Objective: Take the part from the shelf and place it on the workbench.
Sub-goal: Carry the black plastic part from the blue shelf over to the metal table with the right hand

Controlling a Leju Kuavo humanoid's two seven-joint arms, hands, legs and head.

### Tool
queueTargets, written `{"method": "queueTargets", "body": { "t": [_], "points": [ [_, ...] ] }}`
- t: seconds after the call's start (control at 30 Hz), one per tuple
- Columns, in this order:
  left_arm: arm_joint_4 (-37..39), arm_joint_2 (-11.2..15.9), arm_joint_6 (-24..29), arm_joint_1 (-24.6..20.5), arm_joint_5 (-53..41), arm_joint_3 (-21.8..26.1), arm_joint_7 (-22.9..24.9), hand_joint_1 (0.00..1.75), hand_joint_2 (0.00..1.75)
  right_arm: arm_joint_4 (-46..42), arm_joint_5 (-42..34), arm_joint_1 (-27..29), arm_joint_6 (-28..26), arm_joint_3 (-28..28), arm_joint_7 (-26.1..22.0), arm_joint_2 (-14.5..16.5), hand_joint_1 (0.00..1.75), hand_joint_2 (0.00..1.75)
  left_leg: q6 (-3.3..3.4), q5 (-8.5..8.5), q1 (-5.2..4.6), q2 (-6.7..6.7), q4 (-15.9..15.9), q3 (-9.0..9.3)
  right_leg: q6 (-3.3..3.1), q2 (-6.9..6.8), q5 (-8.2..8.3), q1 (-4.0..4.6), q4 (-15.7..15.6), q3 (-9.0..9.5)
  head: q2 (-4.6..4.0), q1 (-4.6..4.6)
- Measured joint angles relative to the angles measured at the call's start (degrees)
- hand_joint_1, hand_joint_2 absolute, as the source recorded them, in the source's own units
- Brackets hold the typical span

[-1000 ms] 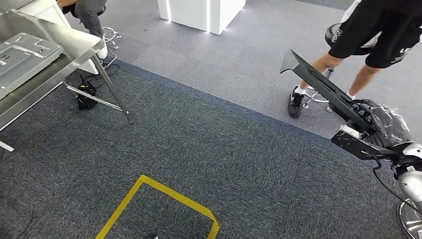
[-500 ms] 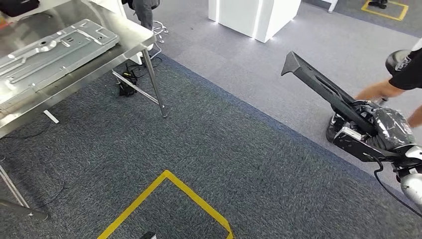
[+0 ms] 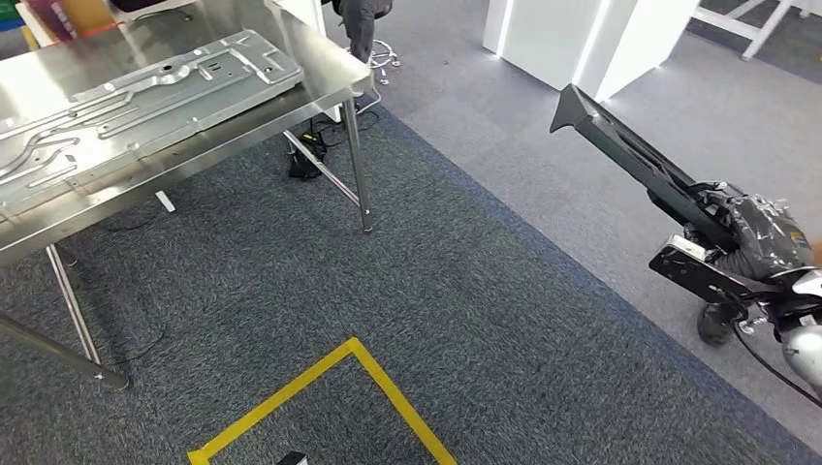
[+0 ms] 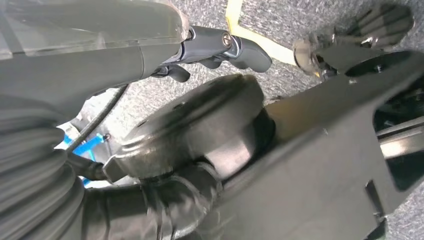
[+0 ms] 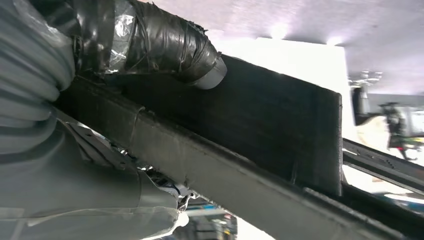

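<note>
A dark carpet (image 3: 388, 291) with a paler grey strip (image 3: 543, 145) beyond it was seen across the floor. A steel workbench (image 3: 330, 82) was set on the carpet, and everything else is placed from it. On its top a large pressed metal panel (image 3: 145, 97) was laid flat, covering much of the surface. Past the bench's far corner, white cabinets (image 3: 572, 34) were seen on the paler strip. Well in front of the bench, a corner of yellow tape (image 3: 354, 346) was marked on the carpet.

The part (image 3: 630, 160), a long black bar, was held in the air well to the right of the bench, apart from it. Its long axis was tilted, with the free end pointed up and away toward the cabinets and the lower end gripped in the right hand (image 3: 751, 242). In the right wrist view, a taped thumb (image 5: 175, 42) was pressed on the part's flat face.

The left hand (image 4: 220, 50) was seen with fingers curled, nothing held in it.
</note>
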Motion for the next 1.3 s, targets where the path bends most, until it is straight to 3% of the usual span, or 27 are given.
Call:
{"method": "queueTargets", "body": {
  "t": [0.07, 0.13, 0.2, 0.23, 0.3, 0.37, 0.4, 0.43, 0.5, 0.53, 0.57, 0.6, 0.67, 0.73, 0.77, 0.8, 0.87, 0.9, 0.93, 1.0, 1.03, 1.07, 1.13, 1.2, 1.23, 1.27, 1.3],
  "points": [
    [0.01, 0.06, 0.03, 0.11, 0.03, -0.01, 0.01, 0.0, 1.75, 0.08, 0.08, -0.24, 0.07, 0.09, -0.01, 0.02, 1.75, 1.75, 1.0, -1.73, -0.98, 0.21, -1.67, 1.5, 0.9, -0.95, -0.26, -0.05, -0.69, 1.56, 0.01, 0.19],
    [0.01, 0.19, 0.08, 0.18, 0.11, -0.02, -0.04, 0.0, 1.75, 0.13, 0.16, -0.24, 0.15, 0.33, 0.03, 0.07, 1.75, 1.75, 2.07, -2.96, -1.13, -1.28, -3.21, 3.53, 1.48, -0.24, 1.89, -0.58, 2.7, 0.8, 0.03, 0.25],
    [0.01, 0.24, 0.11, 0.11, 0.18, -0.01, -0.11, 0.0, 1.75, 0.24, 0.23, -0.35, 0.26, 0.56, 0.01, -0.02, 1.75, 1.75, 2.9, -4.06, -0.88, -2.73, -4.46, 6.17, 1.47, 3.13, 4.73, -1.03, 11.15, -4.71, 0.03, 0.37],
    [0.01, 0.25, 0.14, 0.01, 0.2, -0.01, -0.13, 0.0, 1.75, 0.34, 0.28, -0.48, 0.34, 0.63, 0.01, -0.12, 1.75, 1.75, 3.11, -4.73, -0.76, -3.51, -4.92, 7.43, 1.35, 4.8, 4.72, -1.1, 15.3, -8.27, 0.02, 0.5],
    [0.01, 0.22, 0.16, -0.17, 0.26, 0.01, -0.14, 0.0, 1.75, 0.55, 0.4, -0.96, 0.6, 0.81, 0.02, -0.52, 1.75, 1.75, 3.26, -6.51, -0.51, -5.25, -5.33, 10.16, 1.42, 6.01, 0.75, -1.08, 19.71, -14.65, 0.02, 0.51],
    [0.01, 0.07, 0.09, -0.06, 0.33, -0.01, -0.14, 0.0, 1.75, 0.76, 0.49, -1.79, 1.09, 1.07, 0.07, -0.81, 1.75, 1.75, 3.13, -8.79, -0.3, -7.22, -5.43, 13.41, 1.84, 6.08, -3.66, -1.13, 18.54, -18.83, 0.01, 0.52],
    [0.01, -0.02, 0.05, 0.06, 0.36, -0.01, -0.14, 0.0, 1.75, 0.85, 0.51, -2.28, 1.36, 1.22, 0.1, -0.95, 1.75, 1.75, 2.97, -10.06, -0.16, -8.16, -5.43, 15.11, 2.13, 6.17, -3.52, -1.22, 16.21, -20.04, 0.01, 0.52],
    [0.01, -0.07, 0.02, 0.18, 0.38, -0.02, -0.13, 0.0, 1.75, 0.98, 0.54, -2.77, 1.68, 1.38, 0.13, -1.1, 1.75, 1.75, 2.74, -11.41, -0.02, -9.04, -5.43, 16.67, 2.51, 6.63, -0.21, -1.44, 12.72, -20.76, 0.01, 0.56],
    [0.02, -0.07, 0.01, 0.28, 0.43, -0.01, -0.11, 0.0, 1.75, 1.55, 0.63, -3.83, 2.37, 1.77, 0.13, -1.43, 1.75, 1.75, 2.14, -14.16, 0.07, -10.62, -5.23, 19.01, 2.95, 8.22, 11.2, -1.9, 5.02, -21.33, 0.01, 0.91],
    [0.03, -0.04, 0.01, 0.28, 0.44, -0.01, -0.06, 0.0, 1.75, 1.84, 0.72, -4.4, 2.72, 2.0, 0.11, -1.63, 1.75, 1.75, 1.85, -15.41, 0.14, -11.32, -5.57, 19.88, 2.76, 8.77, 15.53, -1.96, 2.81, -21.25, 0.01, 1.07],
    [0.03, -0.02, 0.01, 0.27, 0.45, -0.01, -0.01, 0.0, 1.75, 2.07, 0.85, -4.96, 3.02, 2.27, 0.12, -1.81, 1.75, 1.75, 1.55, -15.79, 0.19, -11.8, -5.57, 20.62, 2.33, 8.81, 17.3, -1.89, 1.82, -21.02, 0.01, 1.21],
    [0.03, 0.0, 0.01, 0.27, 0.47, -0.01, 0.03, 0.0, 1.75, 2.18, 0.99, -5.56, 3.23, 2.55, 0.14, -2.02, 1.75, 1.75, 1.3, -15.39, 0.27, -12.1, -5.11, 20.71, 1.74, 8.26, 16.91, -1.78, 2.27, -20.32, 0.01, 1.21],
    [0.03, 0.12, 0.0, 0.26, 0.54, -0.02, 0.07, 0.0, 1.75, 2.29, 1.21, -6.45, 3.43, 2.93, 0.21, -2.34, 1.75, 1.75, 0.79, -12.19, 0.32, -10.17, 0.1, 18.61, 0.6, 7.11, 15.27, -1.64, 2.01, -18.36, 0.02, 1.03],
    [0.03, 0.2, 0.0, 0.16, 0.62, -0.02, 0.07, 0.0, 1.75, 2.51, 1.34, -7.19, 3.63, 3.19, 0.21, -2.51, 1.75, 1.75, 0.19, -10.72, 0.33, -6.17, 7.95, 13.22, -0.29, 5.81, 13.06, -1.31, 1.54, -15.36, 0.04, 0.76],
    [0.03, 0.13, 0.0, 0.09, 0.68, -0.02, 0.07, 0.0, 1.75, 2.64, 1.43, -7.53, 3.84, 3.38, 0.18, -2.55, 1.75, 1.75, -0.07, -12.08, 0.36, -4.55, 10.77, 10.18, -0.54, 5.09, 11.75, -1.11, 1.26, -13.63, 0.03, 0.68],
    [0.03, 0.07, 0.0, 0.08, 0.72, -0.02, 0.08, 0.0, 1.75, 2.75, 1.49, -7.96, 4.09, 3.61, 0.16, -2.55, 1.75, 1.75, -0.2, -14.76, 0.37, -3.81, 12.19, 7.45, -0.69, 4.41, 10.43, -0.89, 0.94, -11.8, 0.04, 0.6],
    [0.03, -0.06, 0.0, 0.23, 0.79, -0.02, 0.09, 0.0, 1.75, 2.9, 1.57, -8.84, 4.54, 4.11, 0.12, -2.54, 1.75, 1.75, 0.03, -20.08, 0.32, -3.48, 11.3, 3.42, -0.87, 3.08, 7.72, -0.36, 0.25, -7.83, 0.03, 0.5],
    [0.03, -0.12, 0.0, 0.37, 0.8, -0.02, 0.09, 0.0, 1.75, 2.97, 1.57, -9.26, 4.67, 4.35, 0.12, -2.54, 1.75, 1.75, 0.54, -20.61, 0.22, -3.39, 9.28, 2.13, -0.96, 2.41, 6.36, 0.02, -0.13, -5.73, 0.02, 0.46],
    [0.03, -0.16, 0.0, 0.51, 0.81, -0.02, 0.09, 0.0, 1.75, 3.07, 1.58, -9.55, 4.75, 4.56, 0.11, -2.53, 1.75, 1.75, 1.42, -18.37, -0.04, -3.07, 6.28, 1.25, -1.06, 1.76, 5.02, 0.42, -0.58, -3.72, 0.01, 0.43],
    [0.14, 0.07, 0.04, 0.83, 0.84, -0.01, 0.1, 0.0, 1.75, 3.67, 1.72, -10.15, 5.09, 5.2, 0.09, -2.4, 1.75, 1.75, 3.67, -6.59, -1.34, -1.68, -1.02, 0.6, -1.01, 0.76, 2.47, 0.93, -1.42, -0.17, 0.01, 0.86],
    [0.2, 0.17, 0.04, 0.92, 0.85, -0.01, 0.11, 0.0, 1.75, 3.96, 1.88, -10.48, 5.37, 5.65, 0.07, -2.34, 1.75, 1.75, 4.3, -1.61, -2.04, -1.08, -3.5, 0.94, -0.84, 0.37, 1.27, 0.99, -1.89, 1.31, 0.01, 1.11],
    [0.24, 0.27, 0.04, 0.92, 0.85, -0.01, 0.14, 0.0, 1.75, 4.19, 2.07, -10.85, 5.69, 6.14, 0.04, -2.36, 1.75, 1.75, 4.51, 1.21, -2.59, -0.96, -4.94, 1.57, -0.57, 0.12, 0.46, 0.87, -2.09, 2.81, 0.01, 1.34],
    [0.23, 0.19, 0.03, 0.55, 0.84, -0.02, 0.16, 0.0, 1.75, 4.28, 2.42, -12.03, 6.36, 7.03, 0.06, -2.56, 1.75, 1.75, 4.27, 0.04, -2.84, -2.12, -5.43, 3.65, 0.02, 0.17, 1.3, 0.4, 0.79, 3.31, 0.01, 1.33],
    [0.22, 0.21, 0.18, 0.13, 0.85, 0.0, 0.15, 0.0, 1.75, 4.61, 2.58, -13.58, 6.97, 7.86, 0.09, -2.68, 1.75, 1.75, 4.47, -1.09, -2.61, -3.41, -6.26, 6.22, 0.44, 2.45, 4.3, -0.01, 9.05, -0.76, 0.01, 1.39],
    [0.23, 0.24, 0.31, -0.06, 0.91, 0.02, 0.13, 0.0, 1.75, 4.9, 2.63, -14.36, 7.25, 8.34, 0.09, -2.77, 1.75, 1.75, 4.57, -1.44, -2.37, -3.94, -6.69, 7.48, 0.6, 3.89, 4.54, -0.15, 13.22, -3.76, 0.01, 1.47],
    [0.23, 0.26, 0.42, -0.2, 1.01, 0.05, 0.1, 0.0, 1.75, 5.2, 2.67, -15.08, 7.49, 8.82, 0.05, -2.88, 1.75, 1.75, 4.66, -1.9, -2.25, -4.51, -6.94, 8.42, 0.76, 5.09, 3.22, -0.19, 16.03, -6.5, 0.0, 1.57],
    [0.23, 0.21, 0.52, -0.31, 1.15, 0.08, 0.04, 0.0, 1.75, 5.46, 2.71, -15.75, 7.68, 9.32, 0.02, -3.05, 1.75, 1.75, 4.68, -2.36, -2.12, -5.23, -7.08, 9.13, 0.96, 5.65, 0.55, -0.31, 17.29, -8.85, 0.0, 1.61]
  ]
}}
